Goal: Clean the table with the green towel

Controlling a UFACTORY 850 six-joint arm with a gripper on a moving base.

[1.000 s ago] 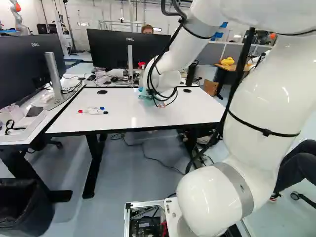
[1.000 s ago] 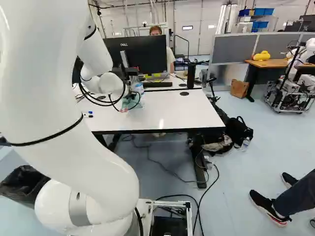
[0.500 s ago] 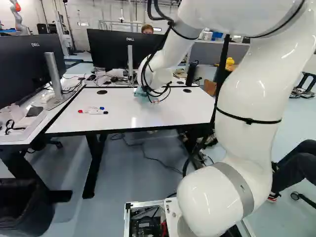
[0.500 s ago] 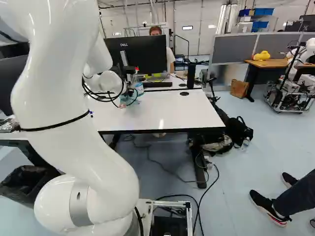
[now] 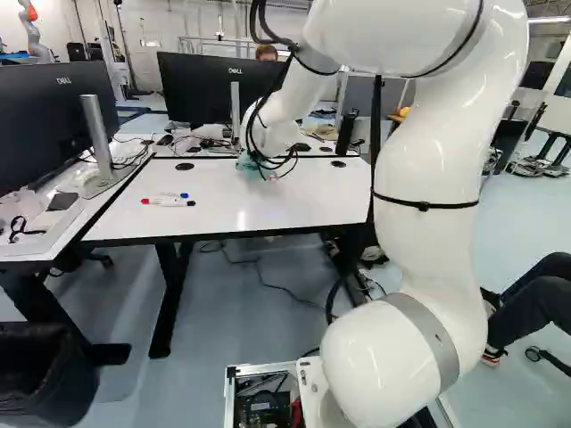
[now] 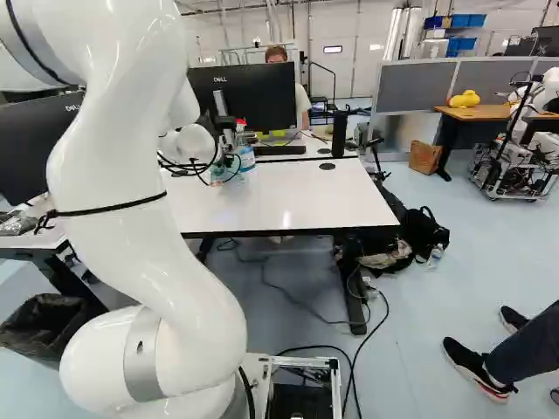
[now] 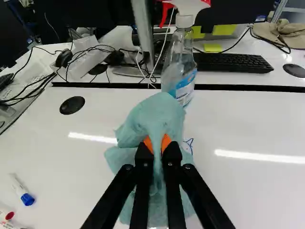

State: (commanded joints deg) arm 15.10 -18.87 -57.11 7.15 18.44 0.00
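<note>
Over table [image 5: 205,214], claw [image 5: 253,164] nearly closed, pinching towel [image 7: 157,114]

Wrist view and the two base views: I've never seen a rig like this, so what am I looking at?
The machine is one white arm on a moving base. The left and right base views look past it from behind, one from each side, at the same white table.

The wrist view looks along the black claw. Its two orange-padded fingers pinch the green towel, which is bunched up over the tabletop. Just beyond the towel stands a clear spray bottle, its foot partly hidden. A small blue mark shows beside the towel. A few markers lie on the table, left of the towel in the left base view.
</note>
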